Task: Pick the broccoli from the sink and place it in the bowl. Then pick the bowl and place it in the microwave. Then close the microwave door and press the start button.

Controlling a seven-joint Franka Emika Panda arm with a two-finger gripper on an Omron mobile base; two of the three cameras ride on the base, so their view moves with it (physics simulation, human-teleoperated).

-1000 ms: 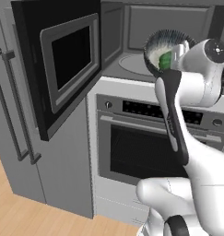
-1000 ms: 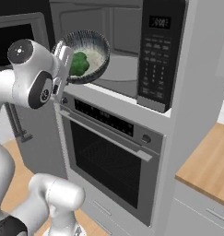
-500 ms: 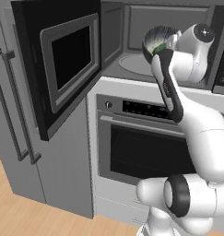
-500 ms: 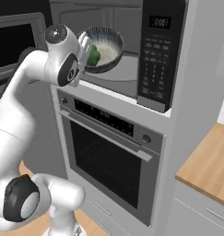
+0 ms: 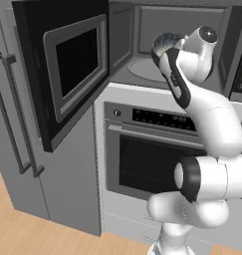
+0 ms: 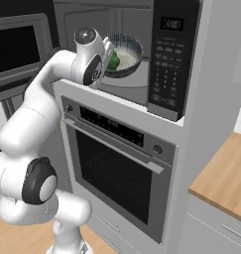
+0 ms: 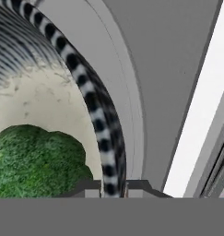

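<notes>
— So, claw state?
— Gripper point(image 7: 114, 186) is pinched on the rim of the bowl point(image 6: 123, 53), one finger each side.
— Broccoli?
— Broccoli point(image 7: 37, 161) sits inside the bowl against the whitish inside.
— Bowl location?
— Held tilted inside the microwave point(image 5: 142, 30) cavity, above the turntable plate point(image 5: 145, 70). Microwave door point(image 5: 67, 64) hangs open at left, above the oven point(image 6: 119, 168).
</notes>
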